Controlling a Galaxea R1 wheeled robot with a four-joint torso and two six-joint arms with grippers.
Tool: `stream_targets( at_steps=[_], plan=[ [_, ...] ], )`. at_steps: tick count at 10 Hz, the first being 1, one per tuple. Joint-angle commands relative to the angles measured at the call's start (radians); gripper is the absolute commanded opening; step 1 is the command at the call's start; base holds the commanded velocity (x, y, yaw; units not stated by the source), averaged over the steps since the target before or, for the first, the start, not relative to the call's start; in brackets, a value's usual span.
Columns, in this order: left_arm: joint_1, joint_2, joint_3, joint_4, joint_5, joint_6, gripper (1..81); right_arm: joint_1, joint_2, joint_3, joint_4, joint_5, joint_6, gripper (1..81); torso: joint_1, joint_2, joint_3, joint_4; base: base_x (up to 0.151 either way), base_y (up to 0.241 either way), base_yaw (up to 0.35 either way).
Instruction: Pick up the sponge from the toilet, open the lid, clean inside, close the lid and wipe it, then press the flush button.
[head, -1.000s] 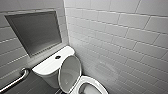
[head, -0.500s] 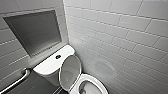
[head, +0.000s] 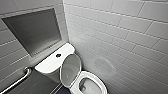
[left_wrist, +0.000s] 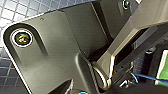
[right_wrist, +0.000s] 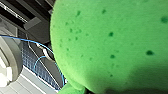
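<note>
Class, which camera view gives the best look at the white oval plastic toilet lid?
The head view: the white oval plastic lid stands raised above the open bowl, greyish inner side facing the camera. The left wrist view looks at the robot's dark plate, the right wrist view at a bright green pitted sponge.

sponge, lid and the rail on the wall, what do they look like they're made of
The sponge looks like soft foam: matte bright green, dotted with small dark pores. The lid, standing raised, is probably smooth plastic: its greyish inner face has an even, dull sheen. The rail looks like a metal tube, perhaps steel, with a light streak along its rounded surface.
</note>
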Motion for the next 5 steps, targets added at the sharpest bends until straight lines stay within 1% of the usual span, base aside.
stream_targets(
  at_steps=[1, 2, 3, 4, 5],
  plan=[
    [0.025, 0.068, -0.069, 0.005, -0.019, 0.005, 81.1, -0.028, -0.014, 0.013, -0.023, -0.078, 0.0, 1.0, -0.061, 0.095, 0.042, 0.0, 0.0, 0.0, 0.0],
    [0.032, 0.082, -0.094, 0.005, -0.041, 0.011, 81.1, -0.025, -0.012, 0.01, -0.02, -0.078, 0.0, 1.0, -0.02, 0.031, 0.099, 0.0, 0.0, 0.0, 0.0],
    [0.039, 0.085, -0.116, 0.005, -0.095, 0.02, 81.1, -0.024, -0.014, 0.008, -0.02, -0.078, 0.001, 1.0, -0.029, 0.046, 0.105, 0.0, 0.0, 0.0, 0.0],
    [0.041, 0.085, -0.126, 0.005, -0.115, 0.021, 81.1, -0.022, -0.014, 0.008, -0.018, -0.078, 0.0, 1.0, -0.034, 0.055, 0.027, 0.0, 0.0, 0.0, 0.0],
    [0.041, 0.091, -0.137, 0.002, -0.114, 0.02, 81.1, -0.018, -0.012, 0.005, -0.013, -0.078, 0.002, 1.0, -0.039, 0.059, 0.057, 0.0, 0.0, 0.0, 0.0]
  ],
)
